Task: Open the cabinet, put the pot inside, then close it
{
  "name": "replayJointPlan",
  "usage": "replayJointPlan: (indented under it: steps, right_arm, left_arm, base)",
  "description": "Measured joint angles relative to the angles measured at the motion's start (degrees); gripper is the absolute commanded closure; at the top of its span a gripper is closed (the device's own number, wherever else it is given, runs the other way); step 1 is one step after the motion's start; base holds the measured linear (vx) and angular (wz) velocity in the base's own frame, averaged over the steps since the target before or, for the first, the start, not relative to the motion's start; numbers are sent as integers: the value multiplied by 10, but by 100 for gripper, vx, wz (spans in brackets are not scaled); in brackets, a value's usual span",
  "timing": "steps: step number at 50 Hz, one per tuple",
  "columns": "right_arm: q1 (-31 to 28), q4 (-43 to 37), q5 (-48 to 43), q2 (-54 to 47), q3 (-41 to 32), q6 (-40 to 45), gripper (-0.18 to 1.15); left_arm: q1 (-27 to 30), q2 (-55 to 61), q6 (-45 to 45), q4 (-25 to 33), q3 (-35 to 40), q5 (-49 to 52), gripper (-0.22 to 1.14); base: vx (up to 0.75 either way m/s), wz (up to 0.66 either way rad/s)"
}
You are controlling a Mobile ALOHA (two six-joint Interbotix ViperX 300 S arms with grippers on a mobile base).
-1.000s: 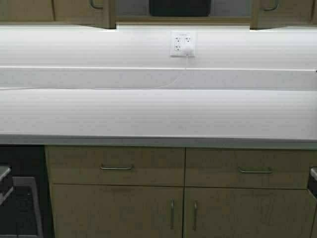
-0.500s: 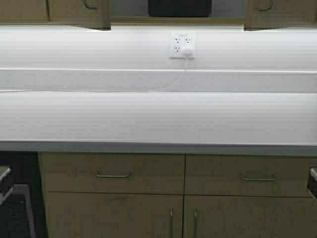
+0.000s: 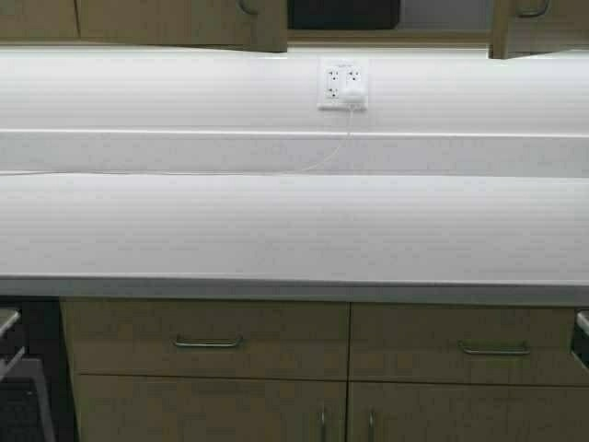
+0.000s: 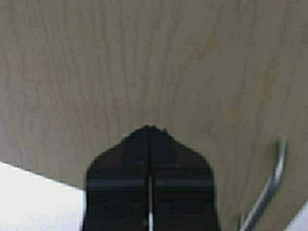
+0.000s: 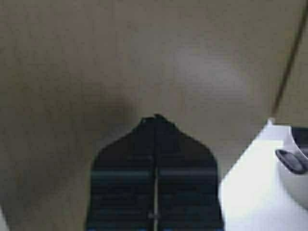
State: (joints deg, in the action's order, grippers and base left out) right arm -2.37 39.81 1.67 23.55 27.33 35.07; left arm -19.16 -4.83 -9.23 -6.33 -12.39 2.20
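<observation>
The cabinet (image 3: 267, 18) runs along the top edge of the high view, its two tan doors ajar. In the gap between them the black pot (image 3: 342, 13) sits against the pale grey interior. Neither gripper shows in the high view. In the left wrist view my left gripper (image 4: 149, 129) is shut and empty, its tip against a wood-grain cabinet door (image 4: 144, 57) beside a steel handle (image 4: 272, 183). In the right wrist view my right gripper (image 5: 155, 118) is shut and empty, its tip against the other door (image 5: 96, 57).
A white countertop (image 3: 294, 230) spans the view, with a wall outlet (image 3: 342, 85) and a thin cord behind it. Base cabinets with drawers (image 3: 207, 341) stand below, a dark appliance (image 3: 23, 387) at lower left. A pale grey pot (image 5: 294, 163) sits on the counter in the right wrist view.
The robot has moved toward the counter: the counter edge and drawers have slid down in the high view. The gap between the cabinet doors is narrower, and the left door edge has shifted right.
</observation>
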Motion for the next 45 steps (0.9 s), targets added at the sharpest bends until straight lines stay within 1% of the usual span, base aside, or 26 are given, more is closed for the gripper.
replayJointPlan:
  steps: [6, 12, 17, 23, 27, 37, 45]
  right_arm:
    - [-4, 0, -10, -33, -30, -2, 88]
    - [-25, 1, -38, -104, -77, -2, 88]
    - [-36, 1, -40, -163, -117, -1, 88]
    - [-41, 1, -30, -170, -123, 5, 88]
    - [-41, 1, -27, -156, -105, 6, 88]
    - [-44, 1, -25, -79, -10, 13, 88]
    - [-44, 1, -24, -25, 45, 12, 88]
  left_arm:
    - [-7, -19, -4, -2, -33, -17, 86]
    - [-18, -33, -6, -2, -69, -40, 86]
    - [-35, -36, -8, -2, -88, -56, 86]
    - [-42, -37, -8, -2, -99, -64, 86]
    - [-44, -37, -8, -2, -109, -66, 86]
    - [-48, -39, -10, -1, -121, -72, 86]
    - [-59, -41, -9, -2, -121, -74, 86]
  base:
    - [9, 2]
    - [5, -1]
    - [4, 6]
    - [7, 11]
    - [9, 12]
    - [9, 11]
    - [10, 2]
